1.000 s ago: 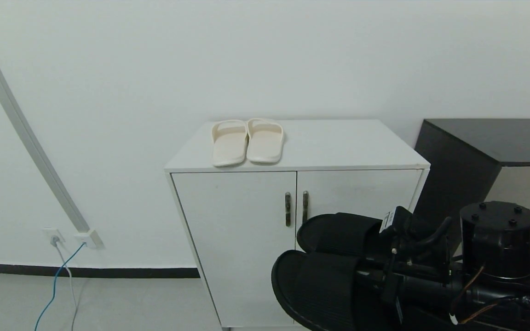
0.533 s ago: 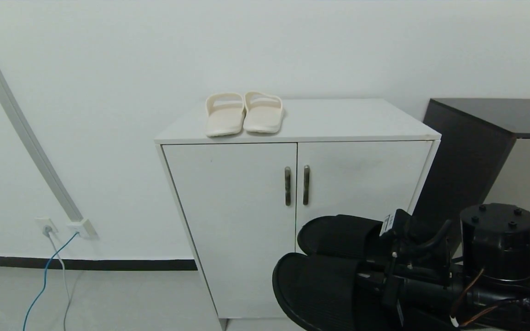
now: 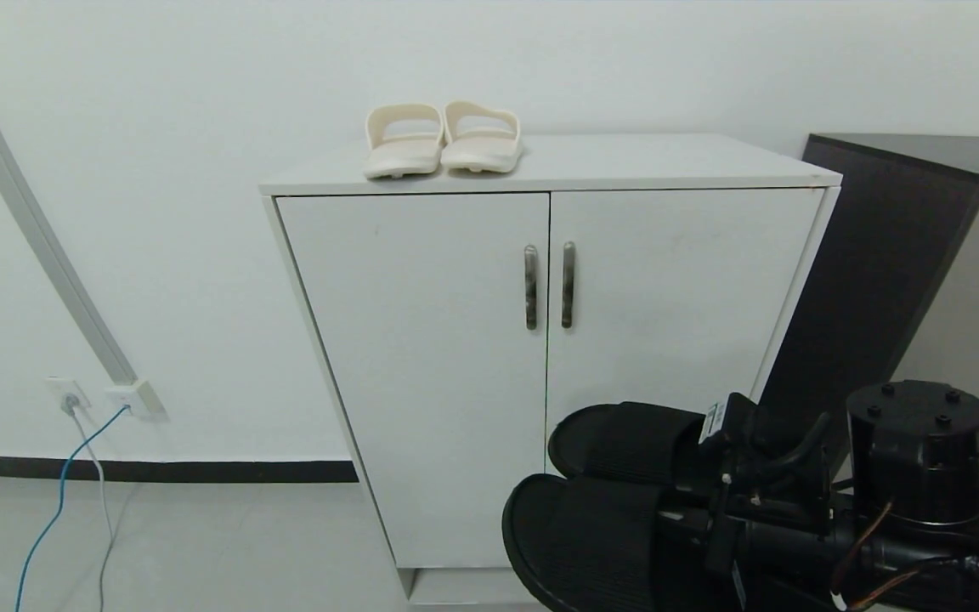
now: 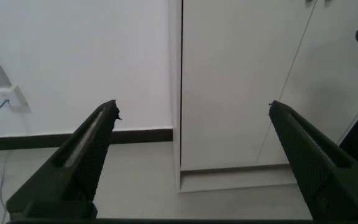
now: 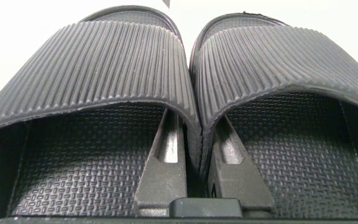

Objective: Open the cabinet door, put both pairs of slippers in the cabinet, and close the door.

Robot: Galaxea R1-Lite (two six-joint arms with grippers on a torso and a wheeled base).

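Observation:
A white cabinet [image 3: 421,340] stands against the wall with both doors closed, its two dark handles [image 3: 530,286] side by side at the middle. A cream pair of slippers [image 3: 443,140] lies on its top, toward the left. My right gripper [image 5: 199,163] is shut on a black pair of slippers [image 3: 617,493], pinching their two touching inner walls. It holds them low in front of the right door. My left gripper [image 4: 194,130] is open and holds nothing. It is low, facing the cabinet's [image 4: 229,81] lower left corner.
A dark piece of furniture [image 3: 880,255] stands close to the cabinet's right side. On the left wall run a slanted cable duct [image 3: 31,221] and sockets [image 3: 73,395] with cables hanging to the grey floor [image 3: 200,552].
The whole head view has shifted: the camera has sunk, so the cabinet top is seen almost edge-on. The right gripper keeps the black slippers at the same place in the picture.

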